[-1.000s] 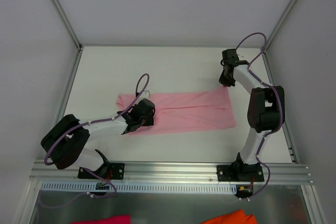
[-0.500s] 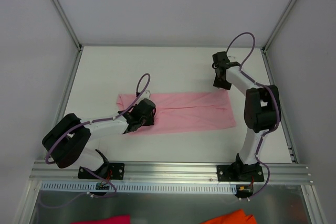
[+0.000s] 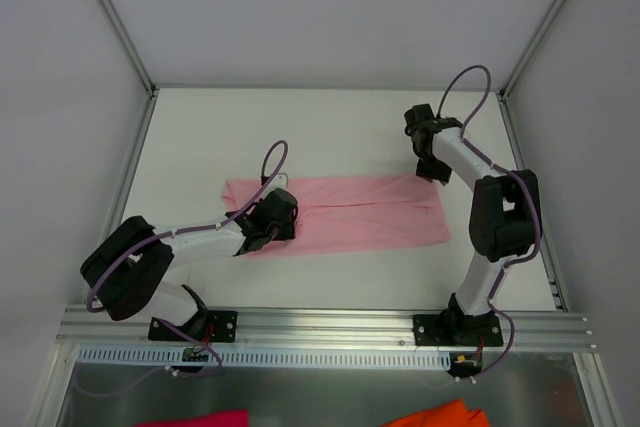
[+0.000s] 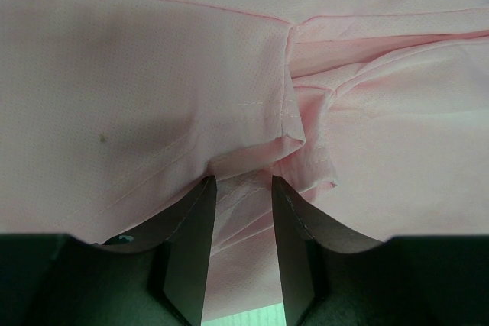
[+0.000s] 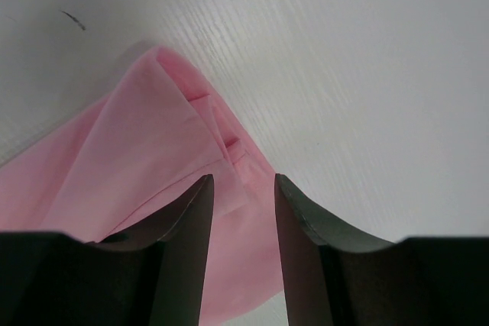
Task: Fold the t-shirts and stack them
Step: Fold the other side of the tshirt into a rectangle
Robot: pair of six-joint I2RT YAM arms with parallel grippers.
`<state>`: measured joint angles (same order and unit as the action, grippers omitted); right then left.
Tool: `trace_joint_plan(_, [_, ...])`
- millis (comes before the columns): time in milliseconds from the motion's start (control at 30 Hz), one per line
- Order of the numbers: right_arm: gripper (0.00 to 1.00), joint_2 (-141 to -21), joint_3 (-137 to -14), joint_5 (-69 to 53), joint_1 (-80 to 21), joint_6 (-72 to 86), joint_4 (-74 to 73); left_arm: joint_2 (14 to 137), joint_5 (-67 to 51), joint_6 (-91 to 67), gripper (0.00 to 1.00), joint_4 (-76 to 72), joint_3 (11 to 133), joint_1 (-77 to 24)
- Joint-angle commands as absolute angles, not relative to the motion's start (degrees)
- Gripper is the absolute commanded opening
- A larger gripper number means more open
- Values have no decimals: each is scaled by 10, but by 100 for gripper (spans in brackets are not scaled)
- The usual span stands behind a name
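**Desk:** Where's the shirt sitting for you?

**Operator:** The pink t-shirt lies folded into a long band across the middle of the tabletop, running left to right, well clear of both side edges.

**Desk:** What worries you from here?

**Operator:** The layers. At the band's far right corner I see several thin edges stacked. If I close there and catch only the top one, I reckon the fold peels open on the lift. Cloth this thin could also slip out and leave the band skewed.

**Desk:** And the grippers against it?

**Operator:** My right gripper hangs just over that far right corner, jaws apart, nothing between them, cloth below. My left gripper is low on the band's left part, towards its near edge. Its jaws are partly apart, with a fold line just ahead of the tips, and I see no cloth pinched. If that one drags while the right lifts, I'd expect the left end to bunch.
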<state>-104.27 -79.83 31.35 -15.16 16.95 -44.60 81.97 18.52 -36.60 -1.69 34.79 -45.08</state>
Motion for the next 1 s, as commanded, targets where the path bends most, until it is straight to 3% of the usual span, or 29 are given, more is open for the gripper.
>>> trace_joint_plan(0, [41,-1072,-827,350,-146,185,-490,810,192,-355,36,-34,346,-456])
trace_joint_plan(700, [41,-1093,-791,206,-124,162,-414,808,205,-357,36,-25,349,-457])
trace_joint_plan(967, [39,-1097,-780,204,-122,163,-406,808,203,-359,36,-25,349,-458])
